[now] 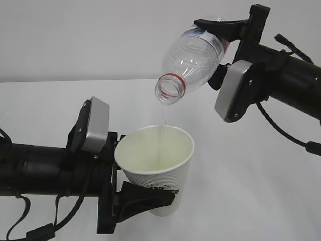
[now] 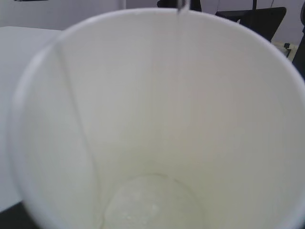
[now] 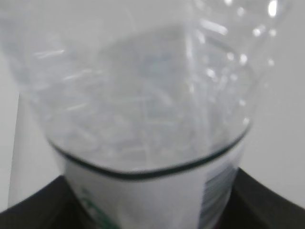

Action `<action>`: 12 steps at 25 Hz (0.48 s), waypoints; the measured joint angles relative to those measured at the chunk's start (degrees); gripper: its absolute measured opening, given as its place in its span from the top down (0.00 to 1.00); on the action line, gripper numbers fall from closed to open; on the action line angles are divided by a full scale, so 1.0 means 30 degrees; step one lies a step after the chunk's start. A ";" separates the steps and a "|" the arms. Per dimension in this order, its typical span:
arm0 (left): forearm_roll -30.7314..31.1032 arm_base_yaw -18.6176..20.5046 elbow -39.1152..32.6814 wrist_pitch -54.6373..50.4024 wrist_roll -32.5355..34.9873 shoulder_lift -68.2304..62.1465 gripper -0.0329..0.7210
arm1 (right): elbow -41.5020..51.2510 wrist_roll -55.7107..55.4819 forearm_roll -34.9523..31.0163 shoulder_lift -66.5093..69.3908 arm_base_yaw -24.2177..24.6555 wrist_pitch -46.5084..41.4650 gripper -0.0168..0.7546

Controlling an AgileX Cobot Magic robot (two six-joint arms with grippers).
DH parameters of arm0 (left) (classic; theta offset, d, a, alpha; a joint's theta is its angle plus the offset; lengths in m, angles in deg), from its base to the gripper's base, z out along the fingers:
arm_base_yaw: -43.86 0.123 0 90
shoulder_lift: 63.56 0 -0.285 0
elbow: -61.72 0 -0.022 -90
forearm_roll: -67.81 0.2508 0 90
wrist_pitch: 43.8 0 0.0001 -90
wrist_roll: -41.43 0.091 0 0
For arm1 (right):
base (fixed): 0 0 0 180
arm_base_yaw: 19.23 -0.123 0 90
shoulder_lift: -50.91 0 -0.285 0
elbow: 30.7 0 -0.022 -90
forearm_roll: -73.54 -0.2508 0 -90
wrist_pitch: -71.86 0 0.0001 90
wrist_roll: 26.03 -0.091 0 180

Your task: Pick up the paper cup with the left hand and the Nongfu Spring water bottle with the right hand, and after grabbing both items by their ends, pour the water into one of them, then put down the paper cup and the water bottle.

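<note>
My left jaws grip the paper cup above the white desk; my right jaws clamp the tilted Nongfu Spring water bottle, its water streaming unobstructed into the cup.

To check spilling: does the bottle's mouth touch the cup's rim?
No, the bottle mouth hangs clearly above the cup, with a thin water stream between them.

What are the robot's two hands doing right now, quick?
Left hand: closed around the paper cup, holding it up under the stream.
Right hand: closed around the Nongfu Spring water bottle, tipping it mouth-down over the cup.
</note>
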 joint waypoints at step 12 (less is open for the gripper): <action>0.0038 0.0000 0.0000 0.0112 0.0000 0.0000 0.26 | 0.0000 0.0000 -0.0394 0.0000 0.0000 0.0000 0.37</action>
